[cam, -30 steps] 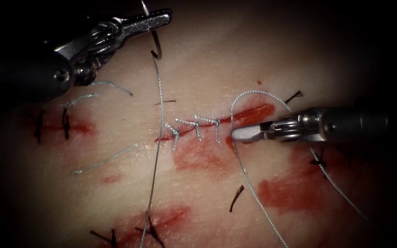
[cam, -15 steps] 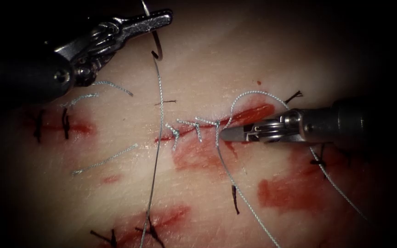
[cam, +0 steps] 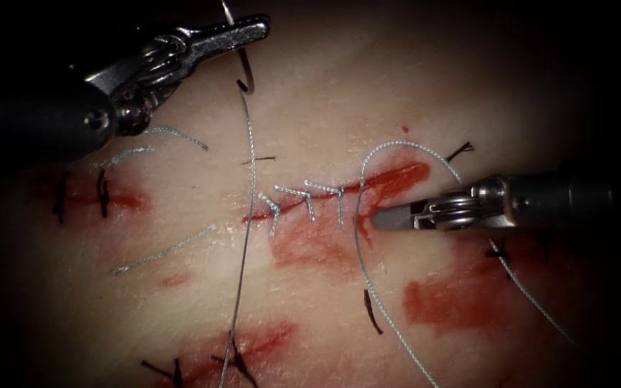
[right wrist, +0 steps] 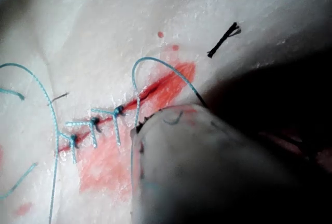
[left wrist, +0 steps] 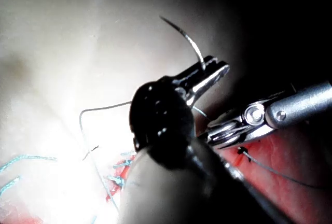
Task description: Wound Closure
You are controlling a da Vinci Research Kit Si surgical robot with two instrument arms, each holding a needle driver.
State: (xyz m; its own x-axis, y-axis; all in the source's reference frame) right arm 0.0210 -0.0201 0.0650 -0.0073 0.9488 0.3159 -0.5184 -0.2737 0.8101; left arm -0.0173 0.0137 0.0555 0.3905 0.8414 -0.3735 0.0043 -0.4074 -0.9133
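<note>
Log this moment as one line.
left tool: holds needle mid-curve, clear of tissue | right tool: shut, holds nothing, at cut

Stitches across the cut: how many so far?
3. Left stitch, middle stitch and right stitch sit side by side on the cut, left of its open end.

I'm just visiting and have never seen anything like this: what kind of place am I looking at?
Most likely a surgical practice bench, not an operating room. Two thin metal tools work over a slab of tissue: the left tool holds a curved needle above it, and the right tool sits beside a stitched cut trailing thread.
</note>
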